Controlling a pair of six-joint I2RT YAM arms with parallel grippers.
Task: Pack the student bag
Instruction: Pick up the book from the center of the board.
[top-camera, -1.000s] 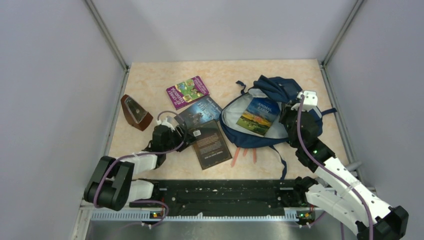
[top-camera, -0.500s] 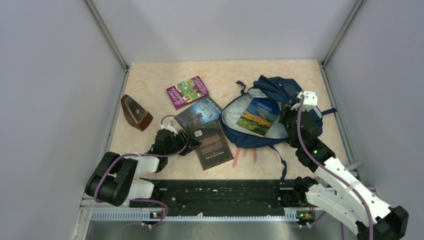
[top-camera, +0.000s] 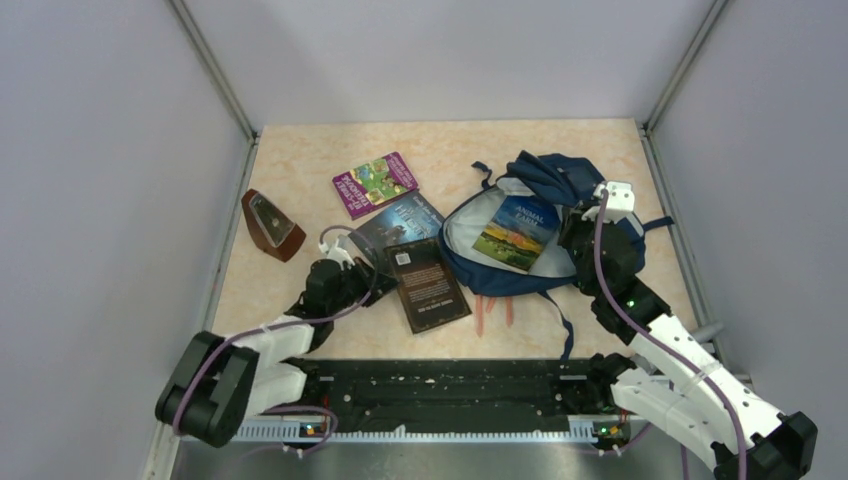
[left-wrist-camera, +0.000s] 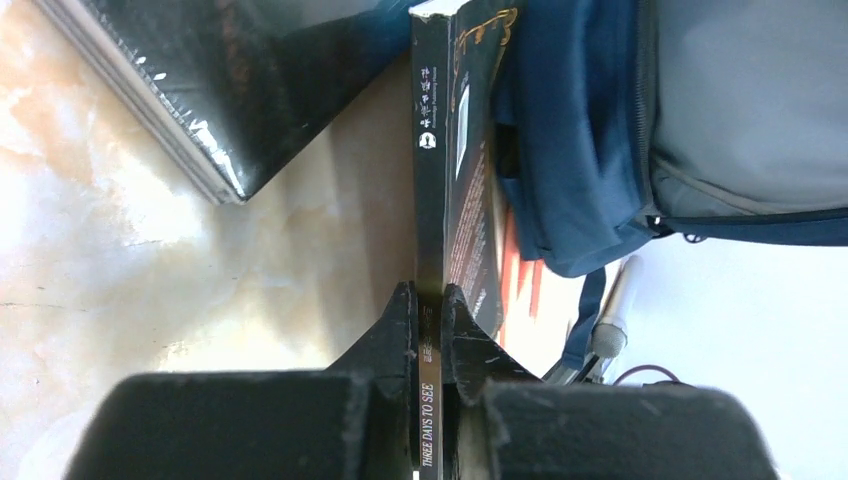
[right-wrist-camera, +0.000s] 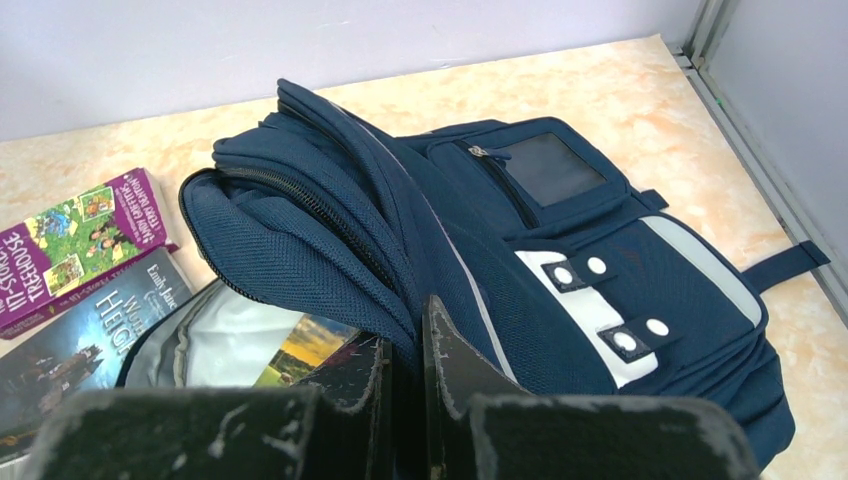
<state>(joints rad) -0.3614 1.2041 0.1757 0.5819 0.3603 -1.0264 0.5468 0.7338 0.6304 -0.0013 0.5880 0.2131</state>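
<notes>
The left pincer (left-wrist-camera: 430, 300) is gripping the dark book (top-camera: 425, 285) by its spine (a thin bite that may slip in lifting), while the right pincer (right-wrist-camera: 405, 335) is pinching open the student bag (top-camera: 555, 175) lying on the counter's (top-camera: 300, 170) right side.

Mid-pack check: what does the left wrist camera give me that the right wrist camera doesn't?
Left wrist only: the left gripper shut on the spine of the black book, and orange pencil-like sticks beside the student bag. Right wrist only: the right gripper pinching the bag's raised flap, the white front patch, the purple book and a landscape-cover book inside. Both: the navy bag and the marbled table.
</notes>
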